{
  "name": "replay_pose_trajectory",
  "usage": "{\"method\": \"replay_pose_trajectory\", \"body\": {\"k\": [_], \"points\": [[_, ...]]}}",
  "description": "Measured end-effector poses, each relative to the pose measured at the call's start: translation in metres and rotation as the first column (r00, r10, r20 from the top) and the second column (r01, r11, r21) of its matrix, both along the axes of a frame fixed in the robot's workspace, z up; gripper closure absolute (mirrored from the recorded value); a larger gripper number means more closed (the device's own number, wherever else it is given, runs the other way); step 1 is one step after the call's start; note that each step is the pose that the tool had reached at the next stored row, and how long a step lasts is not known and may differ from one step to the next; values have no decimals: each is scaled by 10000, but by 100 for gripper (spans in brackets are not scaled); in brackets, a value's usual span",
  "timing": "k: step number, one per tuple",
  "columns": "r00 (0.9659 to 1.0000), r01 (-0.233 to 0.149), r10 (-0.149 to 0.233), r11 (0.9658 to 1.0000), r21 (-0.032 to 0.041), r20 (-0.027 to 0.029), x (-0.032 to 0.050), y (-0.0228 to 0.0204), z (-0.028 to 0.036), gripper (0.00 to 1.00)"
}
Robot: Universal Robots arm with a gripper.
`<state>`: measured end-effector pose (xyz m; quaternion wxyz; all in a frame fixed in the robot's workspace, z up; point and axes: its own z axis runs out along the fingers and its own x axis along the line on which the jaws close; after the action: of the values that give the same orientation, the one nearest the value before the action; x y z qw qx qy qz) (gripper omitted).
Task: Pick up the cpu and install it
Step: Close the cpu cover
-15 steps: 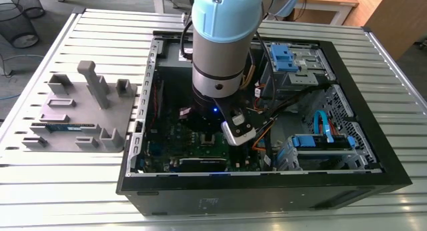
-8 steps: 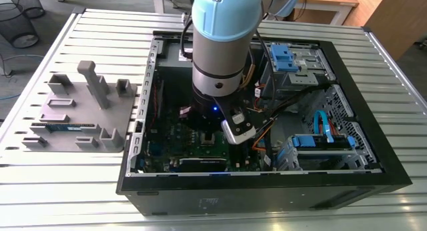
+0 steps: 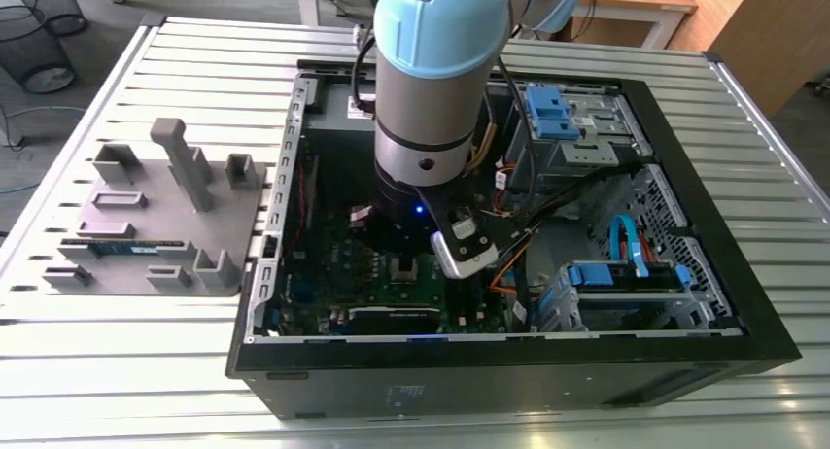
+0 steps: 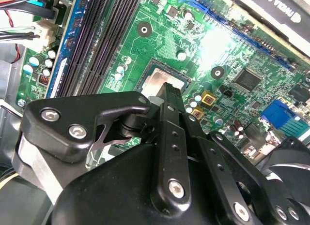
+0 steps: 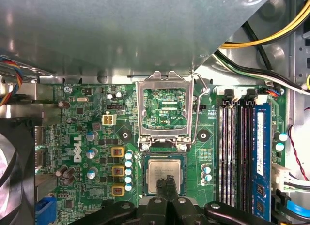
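gripper (image 5: 168,178): fingers (image 5: 165,185) pressed together, nothing between them, tips over the cpu; contact unclear
cpu (image 5: 157,171): flat in its socket on the motherboard (image 5: 82,123), silver top up
retention frame (image 5: 164,111): tilted open just beside the socket
done: chip apparently seated
left: frame not yet closed over it

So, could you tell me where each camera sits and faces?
Exterior view: off the arm, looking down into the open computer case; the arm shows.
First wrist view: on the arm, facing the motherboard; the gripper shows.
Second wrist view: on the arm, looking past the gripper's linkage.
Both wrist views share the cpu on the motherboard.
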<state>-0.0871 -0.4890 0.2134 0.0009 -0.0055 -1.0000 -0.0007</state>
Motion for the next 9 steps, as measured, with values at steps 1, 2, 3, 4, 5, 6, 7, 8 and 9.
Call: {"method": "replay_pose_trajectory", "body": {"k": [1, 2, 3, 4, 5, 6, 7, 8, 9], "points": [[10000, -1, 1, 10000, 0, 0, 6, 0, 0, 89], [10000, -1, 1, 10000, 1, 0, 10, 0, -1, 89], [10000, -1, 1, 10000, 2, 1, 15, 0, -1, 89], [10000, -1, 1, 10000, 2, 1, 22, 1, -1, 89], [10000, -1, 1, 10000, 2, 0, 32, 1, -1, 89], [10000, -1, 1, 10000, 2, 0, 43, 1, -1, 89], [10000, -1, 1, 10000, 2, 1, 54, 0, -1, 89], [10000, -1, 1, 10000, 2, 1, 65, 0, -1, 89], [10000, -1, 1, 10000, 2, 1, 80, 1, -1, 89]]}}
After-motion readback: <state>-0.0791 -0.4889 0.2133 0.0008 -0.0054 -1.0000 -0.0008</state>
